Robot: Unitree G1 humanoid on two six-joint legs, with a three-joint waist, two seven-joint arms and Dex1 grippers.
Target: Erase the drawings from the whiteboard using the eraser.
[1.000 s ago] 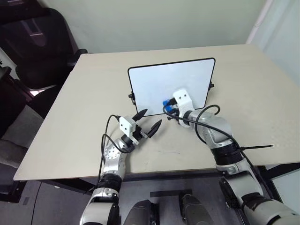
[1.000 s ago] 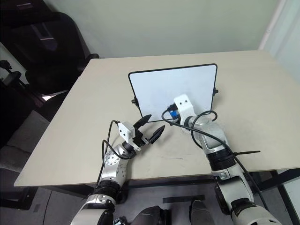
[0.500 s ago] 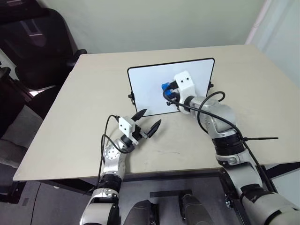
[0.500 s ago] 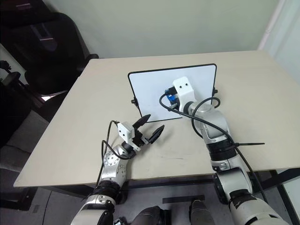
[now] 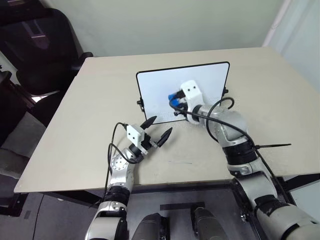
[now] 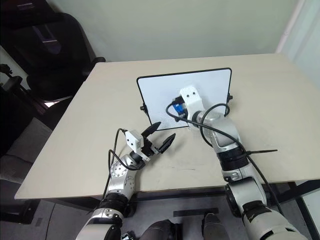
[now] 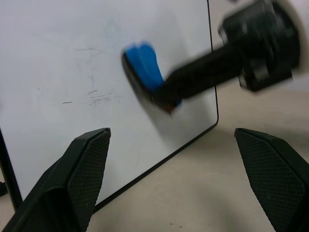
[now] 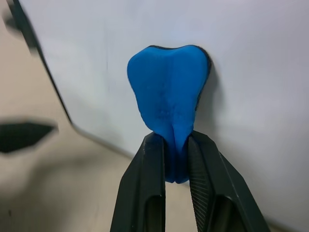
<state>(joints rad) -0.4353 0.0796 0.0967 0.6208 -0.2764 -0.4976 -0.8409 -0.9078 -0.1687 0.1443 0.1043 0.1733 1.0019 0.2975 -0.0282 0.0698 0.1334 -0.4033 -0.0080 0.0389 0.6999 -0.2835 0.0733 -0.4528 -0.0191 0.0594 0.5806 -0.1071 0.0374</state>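
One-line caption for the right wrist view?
Right gripper pinches the small bright blue eraser, pressing it against the black-framed white whiteboard.

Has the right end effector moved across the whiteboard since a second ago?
Yes. The right end effector, shut on the eraser, rose from the whiteboard's lower edge to mid-height.

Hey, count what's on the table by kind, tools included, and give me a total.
White rectangular black-framed whiteboard: 1
Small bright blue eraser block: 1
Black two-fingered tools: 2, left tool and right tool
Total: 4
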